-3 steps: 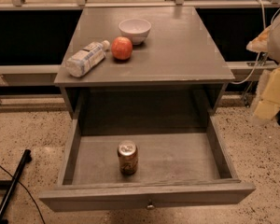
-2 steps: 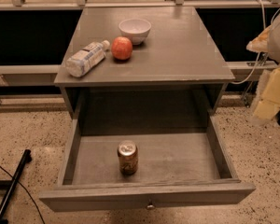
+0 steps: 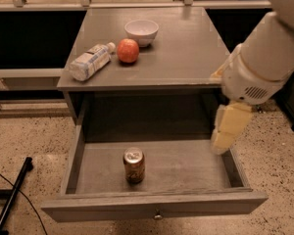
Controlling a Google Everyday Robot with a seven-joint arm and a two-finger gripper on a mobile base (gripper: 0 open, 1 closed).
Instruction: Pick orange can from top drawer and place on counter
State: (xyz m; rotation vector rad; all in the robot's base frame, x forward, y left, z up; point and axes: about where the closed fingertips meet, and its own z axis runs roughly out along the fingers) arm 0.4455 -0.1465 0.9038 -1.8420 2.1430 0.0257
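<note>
The orange can (image 3: 134, 165) stands upright on the floor of the open top drawer (image 3: 152, 205), a little left of centre and near the front panel. The counter (image 3: 186, 48) is the grey cabinet top above the drawer. My gripper (image 3: 222, 140) hangs from the big white arm (image 3: 264, 58) over the drawer's right rear corner, just in front of the counter's edge. It is well to the right of the can and holds nothing that I can see.
On the counter's left part lie a clear plastic bottle (image 3: 89, 61) on its side, a red apple (image 3: 128, 50) and a white bowl (image 3: 141, 31). A black pole (image 3: 12, 195) and a cable lie on the speckled floor at the left.
The arm has swung in from the far right edge and now hangs over the drawer's right side. The can, bottle, apple and bowl have not moved.
</note>
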